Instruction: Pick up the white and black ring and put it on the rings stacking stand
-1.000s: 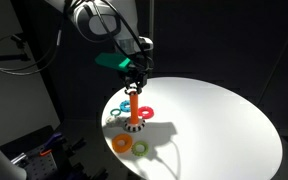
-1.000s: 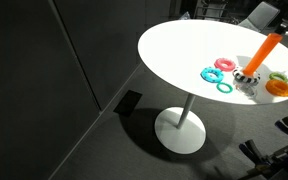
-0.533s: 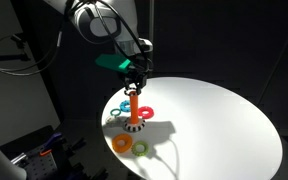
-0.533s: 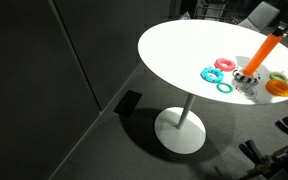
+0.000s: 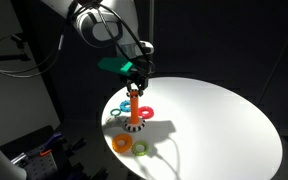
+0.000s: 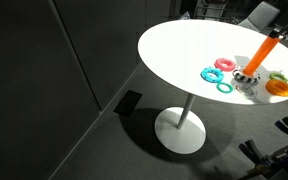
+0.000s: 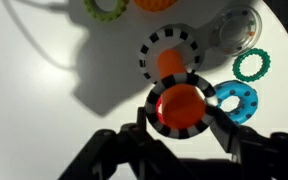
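My gripper point(image 7: 182, 112) is shut on the white and black ring point(image 7: 177, 131). It holds the ring level, right over the rounded top of the orange rings stacking stand point(image 7: 181, 105); the peg top shows through the ring's hole. A second black-and-white striped disc point(image 7: 170, 36) lies round the foot of the peg. In both exterior views the gripper point(image 5: 134, 76) hangs just above the upright peg point(image 5: 133, 103) point(image 6: 267, 48) on the round white table point(image 5: 214, 125). The held ring is too small to make out there.
Loose rings lie round the stand: a green one point(image 7: 106, 8), an orange one point(image 7: 154, 4), a teal one point(image 7: 251, 65), a blue dotted one point(image 7: 234, 100) and a pink one point(image 5: 144, 111). The table edge point(image 6: 154, 70) is close to the stand.
The gripper with the ring has sunk very slightly toward the peg top. The rings on the table have not moved.
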`<act>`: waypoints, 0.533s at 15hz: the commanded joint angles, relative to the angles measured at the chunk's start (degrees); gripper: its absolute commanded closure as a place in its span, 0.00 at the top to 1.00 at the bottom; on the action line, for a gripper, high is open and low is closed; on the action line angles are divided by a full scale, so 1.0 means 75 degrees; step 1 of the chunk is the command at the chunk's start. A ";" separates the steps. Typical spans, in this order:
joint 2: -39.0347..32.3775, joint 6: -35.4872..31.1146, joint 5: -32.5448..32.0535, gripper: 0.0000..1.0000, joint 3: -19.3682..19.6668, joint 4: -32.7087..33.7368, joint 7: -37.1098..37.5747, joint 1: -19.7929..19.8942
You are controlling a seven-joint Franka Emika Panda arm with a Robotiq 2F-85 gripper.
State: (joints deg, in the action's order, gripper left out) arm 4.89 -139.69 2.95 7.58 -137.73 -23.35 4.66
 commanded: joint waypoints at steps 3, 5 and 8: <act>-0.0155 -0.0127 -0.0109 0.41 -0.0021 0.0100 0.0105 0.0028; -0.0159 -0.0126 -0.0042 0.41 -0.0016 0.0090 0.0052 0.0021; -0.0155 -0.0128 0.0103 0.41 -0.0010 0.0107 -0.0023 0.0002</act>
State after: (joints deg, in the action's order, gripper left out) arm 4.71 -140.37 3.02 7.58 -137.71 -23.35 4.66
